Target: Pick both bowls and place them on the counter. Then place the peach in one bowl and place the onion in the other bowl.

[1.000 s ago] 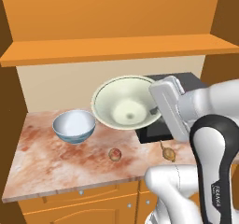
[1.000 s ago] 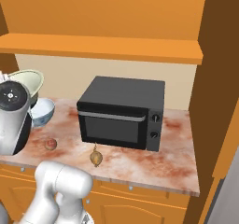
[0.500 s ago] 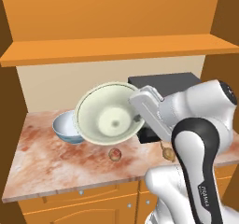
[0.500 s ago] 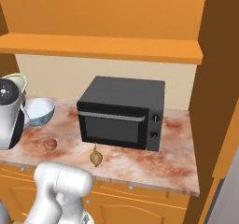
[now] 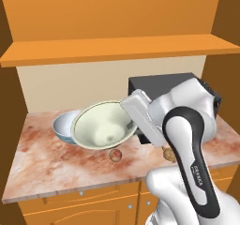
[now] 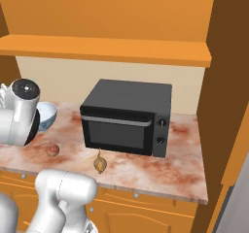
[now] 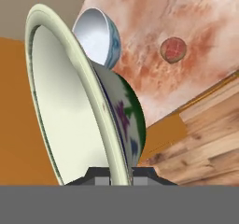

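Cream bowl: I see my fingers clenched on its rim, holding it tilted above the counter, beside the white bowl, near the peach.

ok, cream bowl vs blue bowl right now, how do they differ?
The cream bowl is wider and flared; the blue bowl is smaller and deeper. The cream bowl is tilted, its rim pinched in the hand; the blue bowl sits upright on the counter. Both are empty, and the peach lies loose on the counter.

Tilted wide bowl above the counter, deep bowl behind-left, peach in front.
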You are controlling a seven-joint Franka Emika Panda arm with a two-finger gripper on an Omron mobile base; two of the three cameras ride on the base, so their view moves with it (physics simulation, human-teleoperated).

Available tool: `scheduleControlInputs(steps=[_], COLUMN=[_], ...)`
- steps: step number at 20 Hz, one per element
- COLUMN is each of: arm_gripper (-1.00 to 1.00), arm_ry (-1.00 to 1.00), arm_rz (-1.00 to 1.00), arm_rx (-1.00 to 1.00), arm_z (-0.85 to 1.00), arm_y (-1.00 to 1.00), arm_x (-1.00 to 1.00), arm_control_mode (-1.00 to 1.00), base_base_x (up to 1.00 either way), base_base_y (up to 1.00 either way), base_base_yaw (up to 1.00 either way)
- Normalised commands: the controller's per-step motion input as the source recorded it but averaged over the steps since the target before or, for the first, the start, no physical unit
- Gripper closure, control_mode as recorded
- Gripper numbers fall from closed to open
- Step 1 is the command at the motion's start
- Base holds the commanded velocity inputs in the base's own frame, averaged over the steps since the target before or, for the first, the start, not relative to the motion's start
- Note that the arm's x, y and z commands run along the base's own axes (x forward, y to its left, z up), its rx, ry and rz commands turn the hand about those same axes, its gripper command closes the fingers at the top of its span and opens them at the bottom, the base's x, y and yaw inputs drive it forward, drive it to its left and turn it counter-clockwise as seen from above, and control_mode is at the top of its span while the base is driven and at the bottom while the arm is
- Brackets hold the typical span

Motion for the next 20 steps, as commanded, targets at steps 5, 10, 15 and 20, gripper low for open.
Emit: scheduleControlInputs(steps=[5, 10, 15, 20], arm_gripper=[1.0, 1.0, 1.0, 1.0], arm_ry=[0.08, 0.01, 0.0, 0.0], arm_rz=[0.0, 0.0, 0.0, 0.0], arm_rx=[0.19, 0.12, 0.0, 0.0], arm_z=[-0.3, -0.33, -0.27, -0.45], arm_y=[0.15, 0.21, 0.2, 0.07], arm_x=[-0.02, -0.02, 0.0, 0.02], arm_control_mode=[-1.0, -1.0, -1.0, -1.0], base_base_x=[0.0, 0.0, 0.0, 0.0], base_base_y=[0.0, 0.0, 0.0, 0.0], base_base_yaw=[0.0, 0.0, 0.0, 0.0])
